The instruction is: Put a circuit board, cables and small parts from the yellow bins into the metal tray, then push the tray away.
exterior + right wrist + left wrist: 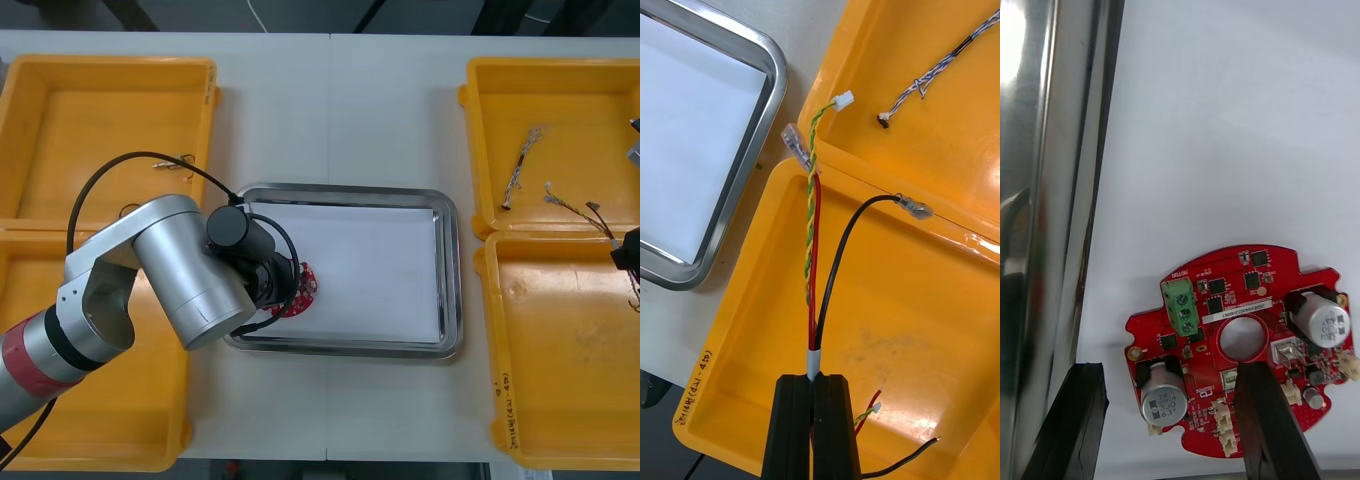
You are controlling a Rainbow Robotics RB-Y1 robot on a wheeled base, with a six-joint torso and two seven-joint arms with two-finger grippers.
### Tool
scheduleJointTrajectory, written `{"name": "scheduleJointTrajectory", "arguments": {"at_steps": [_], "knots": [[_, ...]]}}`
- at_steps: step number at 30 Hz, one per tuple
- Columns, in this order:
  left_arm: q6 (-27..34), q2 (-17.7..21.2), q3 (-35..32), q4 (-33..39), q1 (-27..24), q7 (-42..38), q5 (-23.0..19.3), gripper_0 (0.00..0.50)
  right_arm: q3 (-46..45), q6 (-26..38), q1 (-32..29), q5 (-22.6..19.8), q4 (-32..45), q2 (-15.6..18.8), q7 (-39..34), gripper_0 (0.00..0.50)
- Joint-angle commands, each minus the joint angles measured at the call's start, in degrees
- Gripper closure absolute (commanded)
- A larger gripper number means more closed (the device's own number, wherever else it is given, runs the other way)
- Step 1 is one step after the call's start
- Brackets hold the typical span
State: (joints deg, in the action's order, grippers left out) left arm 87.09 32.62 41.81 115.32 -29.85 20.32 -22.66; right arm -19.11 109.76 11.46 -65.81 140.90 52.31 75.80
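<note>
I log the round red circuit board (1225, 292) down in the metal tray (452, 270) between my left gripper's (1169, 371) parted fingers, with the right gripper (818, 382) clamped on a red and yellow cable (812, 247) over its yellow bin (925, 322); the cables, the small parts and the push are left.

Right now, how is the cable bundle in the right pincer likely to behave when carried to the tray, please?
Probably floppy: the cable bundle bends and splays beyond the right pincer, shut on it over a yellow bin. Likely light: thin wire. Its connector ends cross the bin's rim and might snag. The left pincer hangs open over the tray.
</note>
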Motion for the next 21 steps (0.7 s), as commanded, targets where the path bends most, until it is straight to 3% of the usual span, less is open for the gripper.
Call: {"name": "scheduleJointTrajectory", "arguments": {"at_steps": [1, 9, 21], "knots": [[3.0, 0.3, -3.5, 4.8, -2.0, -4.2, -2.7, 0.000, 0.9, 0.2, 1.3, 0.5, 1.3, 2.8, 2.6, 0.500], [11.3, 3.4, -10.7, 11.6, -3.8, -4.1, -9.2, 0.000, 0.9, 0.2, 1.3, 0.6, 1.3, 3.0, 3.5, 0.500], [18.7, 11.6, -23.5, 11.8, -9.8, -3.2, -23.9, 0.000, 0.9, 0.2, 1.5, 0.3, 1.3, 3.2, 4.0, 0.500]]}}
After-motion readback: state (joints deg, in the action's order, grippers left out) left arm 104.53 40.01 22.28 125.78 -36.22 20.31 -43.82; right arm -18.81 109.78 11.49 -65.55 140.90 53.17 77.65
